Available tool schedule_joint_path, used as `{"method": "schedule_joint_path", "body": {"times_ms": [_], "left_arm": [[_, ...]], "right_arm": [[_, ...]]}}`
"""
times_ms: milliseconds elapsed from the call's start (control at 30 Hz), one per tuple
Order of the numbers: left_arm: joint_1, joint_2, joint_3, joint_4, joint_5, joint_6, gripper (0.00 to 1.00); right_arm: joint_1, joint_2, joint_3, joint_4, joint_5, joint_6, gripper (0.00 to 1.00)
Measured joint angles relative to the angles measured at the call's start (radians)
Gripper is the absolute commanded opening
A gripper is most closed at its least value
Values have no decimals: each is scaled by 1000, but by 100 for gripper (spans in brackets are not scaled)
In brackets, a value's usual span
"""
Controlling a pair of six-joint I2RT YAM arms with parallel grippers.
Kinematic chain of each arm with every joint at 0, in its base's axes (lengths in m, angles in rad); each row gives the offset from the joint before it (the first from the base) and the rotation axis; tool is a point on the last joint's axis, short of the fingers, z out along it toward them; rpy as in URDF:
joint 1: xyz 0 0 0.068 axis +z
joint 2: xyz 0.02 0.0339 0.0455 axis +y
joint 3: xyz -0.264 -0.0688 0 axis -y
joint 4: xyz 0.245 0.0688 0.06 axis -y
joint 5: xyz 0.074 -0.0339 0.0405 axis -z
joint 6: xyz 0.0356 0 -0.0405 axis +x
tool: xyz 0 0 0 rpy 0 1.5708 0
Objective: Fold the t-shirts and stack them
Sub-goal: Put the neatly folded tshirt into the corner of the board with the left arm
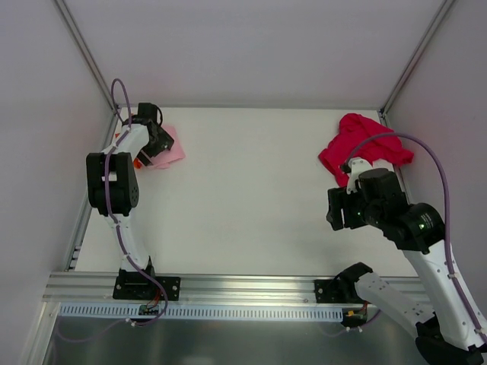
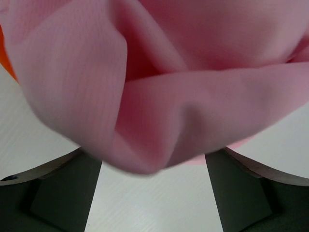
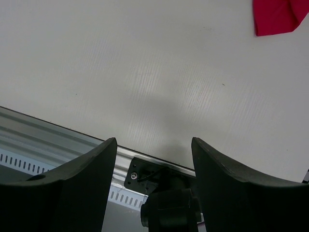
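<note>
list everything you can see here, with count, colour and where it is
pink t-shirt: one, light pink, crumpled in the far left corner
orange t-shirt: one, orange, a sliver showing beside the pink one
red t-shirt: one, red, crumpled in the far right corner
table: one, white, under everything
rail: one, silver, along the near edge
left pincer: one, black, open at the pink t-shirt
right pincer: one, black, open, empty, over bare table on the right

Dark jaws of the right gripper parted with nothing between them, white table below, corner of crimson red t-shirt upper right, slotted aluminium rail along table edge, black bracket on it.
</note>
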Motion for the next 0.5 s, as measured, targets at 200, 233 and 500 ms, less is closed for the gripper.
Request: {"method": "schedule_joint_path", "body": {"times_ms": [200, 233, 500], "left_arm": [[4, 2, -102, 8, 37, -27, 85], [4, 2, -117, 9, 41, -28, 85], [4, 0, -121, 13, 77, -11, 86]], "right_arm": [[0, -13, 7, -20, 13, 0, 68], [0, -13, 8, -21, 14, 0, 68], [0, -18, 6, -21, 5, 4, 67]]}}
